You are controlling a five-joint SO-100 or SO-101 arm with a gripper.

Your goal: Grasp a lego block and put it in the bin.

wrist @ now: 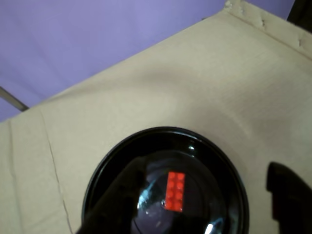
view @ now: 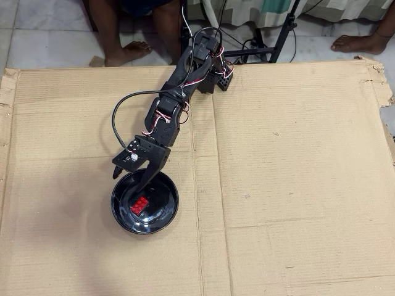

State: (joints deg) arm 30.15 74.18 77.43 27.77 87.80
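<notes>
The lego block point(wrist: 175, 191) is a small red studded brick lying loose inside the bin point(wrist: 229, 175), a glossy black round bowl. The overhead view shows the same: the lego block point(view: 140, 204) rests left of centre in the bin point(view: 162, 213) on the cardboard. My gripper point(wrist: 204, 168) hovers just over the bin and is open, with one dark finger at the lower left and the other at the lower right of the wrist view. Neither finger touches the brick. Seen from overhead, the gripper point(view: 129, 184) reaches over the bin's far rim.
A large sheet of brown cardboard point(view: 290, 154) covers the table top under everything. The arm's base point(view: 213, 74) stands at the cardboard's far edge. Bare feet point(view: 126, 52) and stand legs lie beyond that edge. A purple surface point(wrist: 73, 39) shows past the cardboard in the wrist view.
</notes>
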